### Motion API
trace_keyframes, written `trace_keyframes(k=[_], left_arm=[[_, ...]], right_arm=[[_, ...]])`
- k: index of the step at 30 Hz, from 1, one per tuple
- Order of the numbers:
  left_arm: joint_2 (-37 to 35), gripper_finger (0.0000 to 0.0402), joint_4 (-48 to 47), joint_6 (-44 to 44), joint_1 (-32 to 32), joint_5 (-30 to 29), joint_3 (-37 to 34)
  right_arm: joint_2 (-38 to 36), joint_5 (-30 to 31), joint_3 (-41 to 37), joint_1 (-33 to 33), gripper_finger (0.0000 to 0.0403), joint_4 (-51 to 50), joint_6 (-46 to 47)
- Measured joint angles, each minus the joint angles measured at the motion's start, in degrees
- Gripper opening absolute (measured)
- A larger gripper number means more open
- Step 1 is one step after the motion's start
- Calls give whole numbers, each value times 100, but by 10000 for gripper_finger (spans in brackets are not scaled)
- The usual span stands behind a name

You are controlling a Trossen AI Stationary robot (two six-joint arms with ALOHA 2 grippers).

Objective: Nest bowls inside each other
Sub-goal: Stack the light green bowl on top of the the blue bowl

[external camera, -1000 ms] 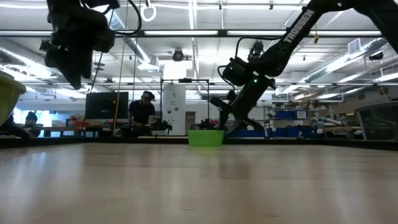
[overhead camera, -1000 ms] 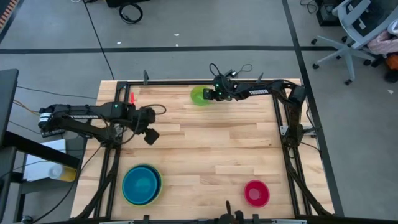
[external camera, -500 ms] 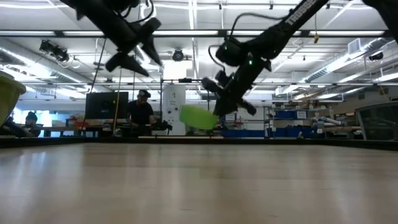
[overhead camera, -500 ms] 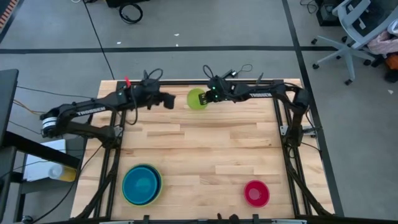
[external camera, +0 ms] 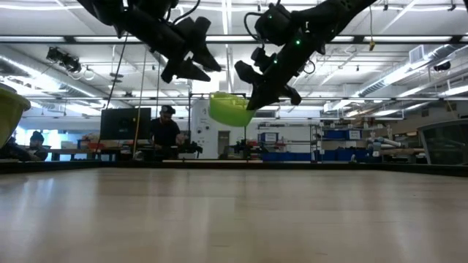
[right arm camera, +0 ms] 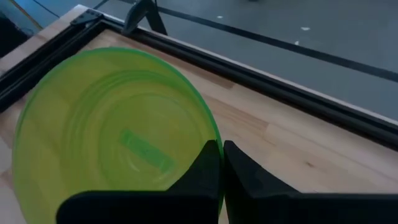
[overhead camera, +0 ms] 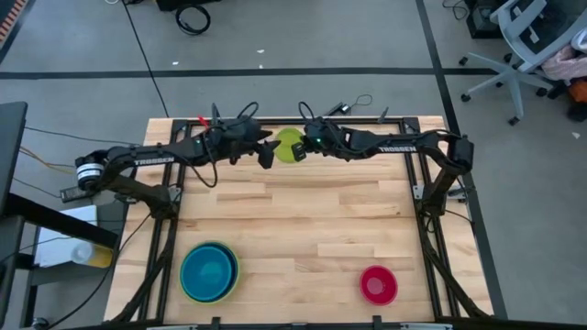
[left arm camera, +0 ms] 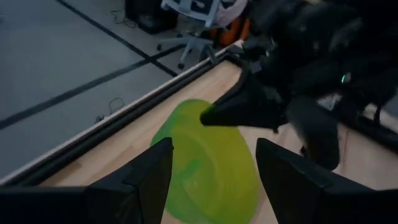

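Observation:
A small green bowl point(overhead camera: 290, 145) hangs in the air over the table's far edge, seen tilted in the low view point(external camera: 229, 108). My right gripper point(overhead camera: 305, 145) point(right arm camera: 222, 146) comes from the right and is shut on it. My left gripper point(overhead camera: 267, 152) point(external camera: 191, 58) reaches in from the left, nearly level and open. Its fingers point(left arm camera: 149, 177) stand just short of the bowl point(left arm camera: 208, 165) without touching it. A red-pink bowl point(overhead camera: 378, 284) rests on its base at the near right. Blue bowls sit nested in a lime green bowl point(overhead camera: 209, 271) at the near left. My right gripper pinches the green bowl's rim point(right arm camera: 214, 132) on the side toward the table's right, one finger over the inside and one on the outside. The fingers come slanting down from the right. The bowl is lifted clear of the table and tilted.
A black metal frame point(overhead camera: 275, 120) runs along the table's far edge right behind both grippers. The wooden top point(overhead camera: 303, 229) between the stack and the red-pink bowl is bare. People and equipment show in the room beyond the table in the low view.
My right gripper has shut on the green bowl's rim and lifted it off the table, tilting it and carrying it a little leftward. My left gripper has swung from the table's left toward the far edge and rightward to the bowl, tipping from pointing down to nearly level.

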Motion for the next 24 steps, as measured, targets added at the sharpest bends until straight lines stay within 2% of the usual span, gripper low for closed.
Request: trace_keyframes(k=[10, 14, 18, 21, 24], left_arm=[[454, 220, -396, 144, 242, -283, -2], [576, 168, -448, 257, 242, -317, 0], [576, 90, -440, 424, 206, -244, 4], [537, 23, -492, 564, 211, -245, 2], [531, 9, -540, 622, 254, -104, 2]], right_arm=[[-16, -19, 0, 104, 9, 60, -446], [-16, -3, 0, 209, 9, 87, -542], [-16, -9, 0, 333, 11, 191, -578], [-53, -101, -2, 381, 28, 146, -240], [-211, -271, 0, 408, 61, 63, -2]])
